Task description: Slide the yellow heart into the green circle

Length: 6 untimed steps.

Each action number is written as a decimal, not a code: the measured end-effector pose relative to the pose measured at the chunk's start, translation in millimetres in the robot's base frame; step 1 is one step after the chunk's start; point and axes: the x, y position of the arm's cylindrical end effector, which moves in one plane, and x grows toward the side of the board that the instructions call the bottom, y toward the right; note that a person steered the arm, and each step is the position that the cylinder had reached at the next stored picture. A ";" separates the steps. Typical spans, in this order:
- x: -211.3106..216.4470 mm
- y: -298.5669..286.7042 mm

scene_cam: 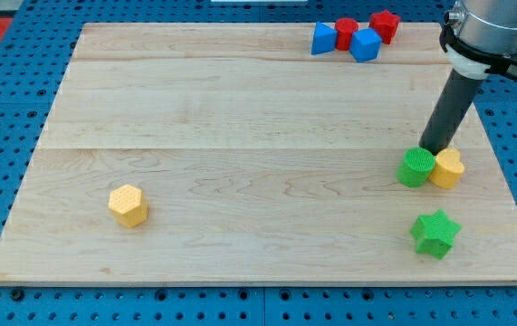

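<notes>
The yellow heart (448, 168) lies near the view's right edge of the wooden board (240, 136). The green circle (415, 167) sits right beside it on its left, and the two touch. My tip (433, 149) is just above the seam between these two blocks, close to both. The dark rod rises from there to the view's top right.
A green star (435, 234) lies below the pair. A yellow hexagon (129, 205) sits at the lower left. At the top edge stand two blue blocks (324, 38) (365, 44) and two red blocks (346, 32) (385, 24) in a cluster.
</notes>
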 end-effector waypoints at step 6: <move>68.2 -11.7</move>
